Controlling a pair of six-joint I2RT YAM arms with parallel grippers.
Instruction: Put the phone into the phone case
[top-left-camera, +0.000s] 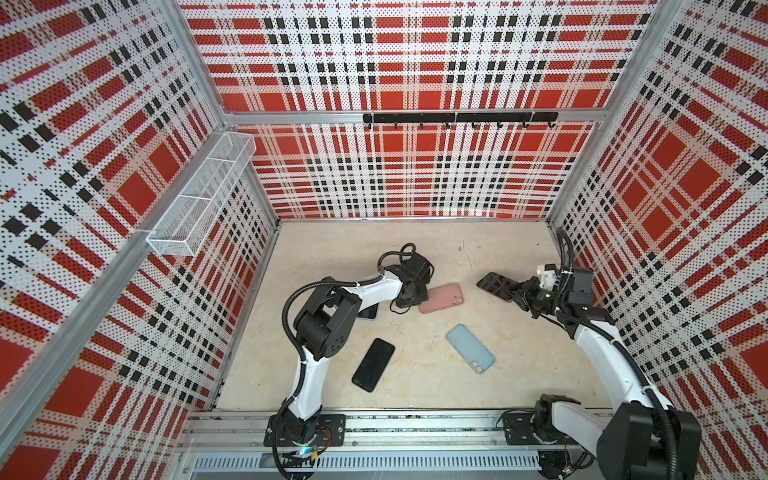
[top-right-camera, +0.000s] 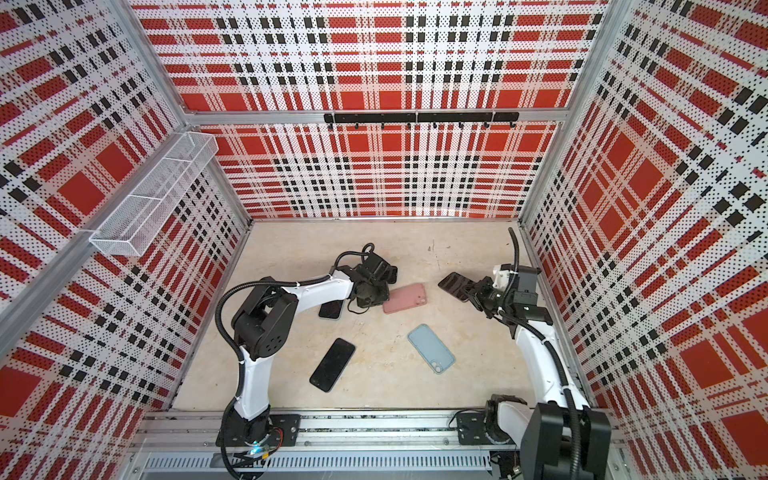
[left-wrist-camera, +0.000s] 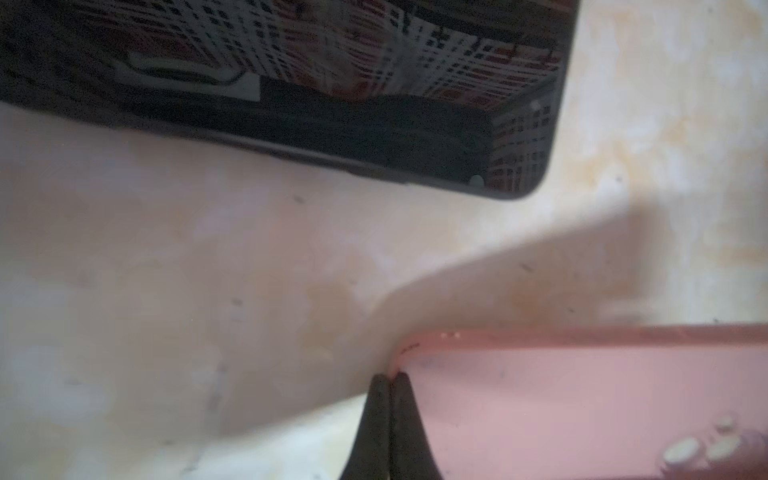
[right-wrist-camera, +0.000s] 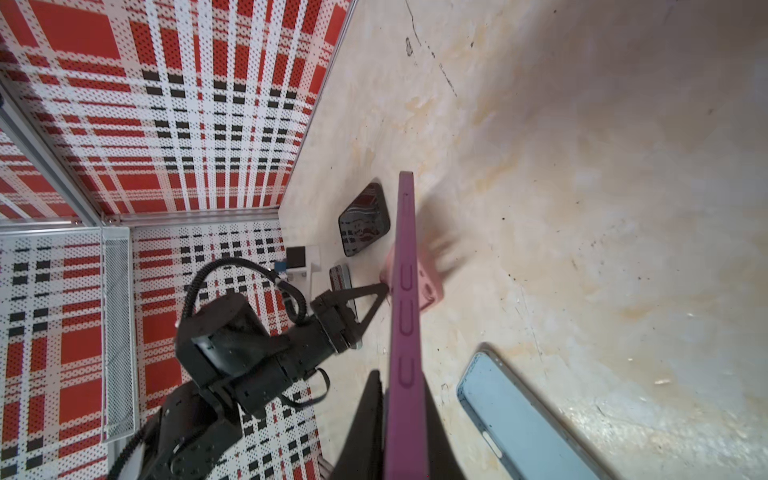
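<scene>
A pink phone case (top-left-camera: 442, 298) (top-right-camera: 407, 297) lies open side up mid-table. My left gripper (top-left-camera: 420, 301) (left-wrist-camera: 390, 376) is shut on the rim at its corner, with the case (left-wrist-camera: 561, 407) spreading out beside the fingers. Held above the table, a dark-screened phone with a purple frame (top-left-camera: 494, 284) (right-wrist-camera: 405, 324) shows edge-on in the right wrist view, and my right gripper (top-left-camera: 515, 293) (right-wrist-camera: 399, 378) is shut on it. A bare black phone (top-left-camera: 372, 364) (top-right-camera: 332, 364) lies face up nearer the front. A light blue case (top-left-camera: 470, 348) (right-wrist-camera: 523, 419) lies to its right.
Another dark phone (top-right-camera: 331, 309) (left-wrist-camera: 291, 83) lies partly under the left arm, close to the pink case. Plaid walls enclose the table on three sides. A white mesh basket (top-left-camera: 199, 195) hangs on the left wall, and a black hook rail (top-left-camera: 459, 117) on the back wall.
</scene>
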